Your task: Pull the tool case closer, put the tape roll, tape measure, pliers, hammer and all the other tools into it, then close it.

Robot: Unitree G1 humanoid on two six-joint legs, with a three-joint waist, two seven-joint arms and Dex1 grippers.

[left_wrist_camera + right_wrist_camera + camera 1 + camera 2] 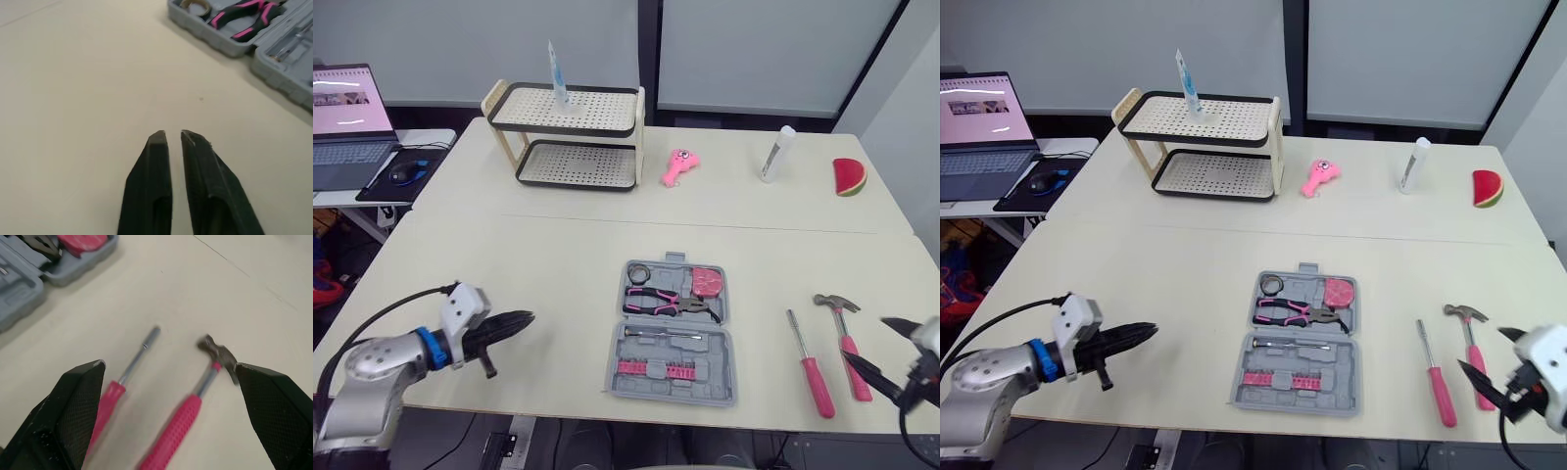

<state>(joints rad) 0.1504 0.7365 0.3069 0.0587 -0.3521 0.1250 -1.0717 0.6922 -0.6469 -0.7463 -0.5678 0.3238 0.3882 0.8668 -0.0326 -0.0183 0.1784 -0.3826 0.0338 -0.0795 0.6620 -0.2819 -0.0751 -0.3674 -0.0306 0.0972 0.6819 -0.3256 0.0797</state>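
Note:
The grey tool case [705, 380] lies open at the table's front centre. In it are a tape roll [639, 270], pink-handled pliers [666, 302], a pink tape measure [707, 281] and a row of pink bits [654, 369]. To its right on the table lie a pink-handled screwdriver [811, 367] and a pink-handled hammer [843, 340]. My right gripper [169, 364] hovers open just to the right of both, holding nothing. My left gripper [172, 133] is shut and empty, low over bare table left of the case, pointing toward it.
A two-tier perforated rack [570, 137] stands at the back left with a thin tube [555, 70] on top. A pink toy [679, 166], a white bottle [778, 154] and a watermelon slice [849, 176] sit along the back. A laptop [347, 122] is on a side table.

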